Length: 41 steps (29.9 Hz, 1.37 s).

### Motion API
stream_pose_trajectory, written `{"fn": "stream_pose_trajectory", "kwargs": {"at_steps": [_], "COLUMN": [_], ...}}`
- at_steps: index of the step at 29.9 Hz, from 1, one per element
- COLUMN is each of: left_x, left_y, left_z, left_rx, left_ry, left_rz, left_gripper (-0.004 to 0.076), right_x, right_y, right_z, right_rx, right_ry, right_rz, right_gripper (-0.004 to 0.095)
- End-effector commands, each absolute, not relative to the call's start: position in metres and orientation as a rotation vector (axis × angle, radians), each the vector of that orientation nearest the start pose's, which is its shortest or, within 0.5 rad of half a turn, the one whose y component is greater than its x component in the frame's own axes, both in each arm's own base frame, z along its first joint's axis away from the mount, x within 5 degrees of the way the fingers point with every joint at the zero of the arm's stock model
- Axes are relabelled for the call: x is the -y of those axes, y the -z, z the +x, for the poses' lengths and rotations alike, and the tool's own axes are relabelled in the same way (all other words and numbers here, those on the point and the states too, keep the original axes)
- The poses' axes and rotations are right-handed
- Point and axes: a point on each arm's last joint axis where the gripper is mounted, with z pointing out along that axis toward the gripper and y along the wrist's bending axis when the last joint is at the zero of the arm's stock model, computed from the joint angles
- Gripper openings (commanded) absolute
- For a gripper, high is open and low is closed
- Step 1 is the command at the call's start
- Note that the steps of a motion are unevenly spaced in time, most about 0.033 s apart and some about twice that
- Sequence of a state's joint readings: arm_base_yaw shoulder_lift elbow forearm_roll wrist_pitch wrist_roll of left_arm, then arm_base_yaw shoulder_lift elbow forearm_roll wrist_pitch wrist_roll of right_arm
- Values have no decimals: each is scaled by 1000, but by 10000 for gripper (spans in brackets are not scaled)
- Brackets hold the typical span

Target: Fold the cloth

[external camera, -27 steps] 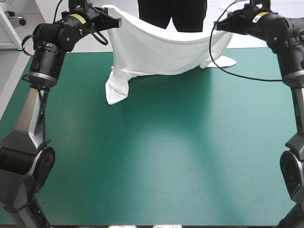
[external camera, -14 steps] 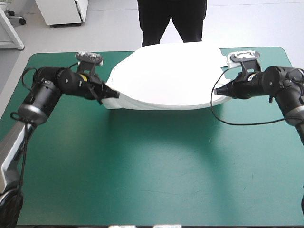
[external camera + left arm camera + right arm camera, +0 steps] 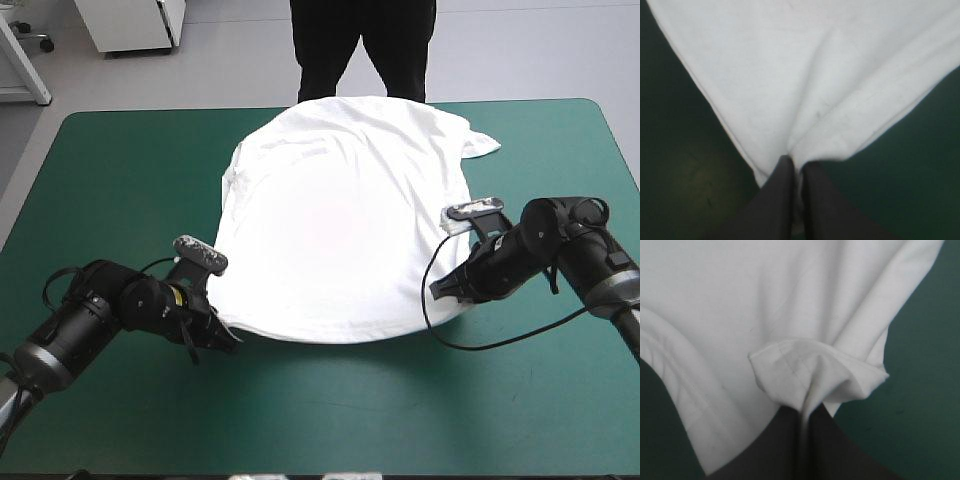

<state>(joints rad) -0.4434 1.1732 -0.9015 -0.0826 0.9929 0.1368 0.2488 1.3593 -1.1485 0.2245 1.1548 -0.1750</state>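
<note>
T-shirt (image 3: 345,220) on table (image 3: 120,180) | left claw (image 3: 232,344) at near-left corner | right claw (image 3: 436,290) near-right

the white t-shirt (image 3: 340,220) lies spread across the table's far half.

I count one T-shirt (image 3: 340,220) on my screens, white; one sleeve (image 3: 482,143) of it shows plainly, at its far right corner; I cannot make out a second. I have two grippers in view, the left gripper (image 3: 232,343) and the right gripper (image 3: 437,290). Each carries two black fingers (image 3: 775,205), so four in all. Two spots on the near hem are pinched, one per gripper. One table (image 3: 120,180) lies under it all, with one teal-green cover.
</note>
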Motion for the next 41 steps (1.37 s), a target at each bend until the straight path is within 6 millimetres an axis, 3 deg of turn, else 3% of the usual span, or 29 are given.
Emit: {"fn": "stream_pose_trajectory", "kwargs": {"at_steps": [1, 8, 20, 29, 32, 36, 39, 41], "left_x": [98, 98, 96, 91, 91, 89, 84, 86], "left_y": [-293, -282, -260, -256, -256, -256, -258, -270], "left_z": [174, 153, 118, 110, 110, 109, 107, 112], "left_rx": [-2634, -2769, -2965, -2978, -2977, -3009, -3057, -3024], "left_ry": [213, 269, 446, 436, 433, 409, 341, 336], "left_rz": [740, 757, 711, 718, 740, 715, 691, 630], "left_gripper": [-9, -9, -9, 12, 143, 382, 428, 428], "right_x": [-88, -90, -70, -65, -64, -64, -65, -64], "right_y": [-313, -286, -246, -242, -242, -245, -256, -270], "right_z": [225, 198, 142, 140, 139, 140, 147, 155], "right_rx": [-2858, -2979, -3103, -3097, -3109, -3120, -3076, -3018], "right_ry": [-363, -376, -345, -273, -269, -267, -252, -201], "right_rz": [-566, -577, -557, -524, -517, -481, -461, -454], "right_gripper": [-17, -17, -17, 9, 165, 510, 676, 699]}}
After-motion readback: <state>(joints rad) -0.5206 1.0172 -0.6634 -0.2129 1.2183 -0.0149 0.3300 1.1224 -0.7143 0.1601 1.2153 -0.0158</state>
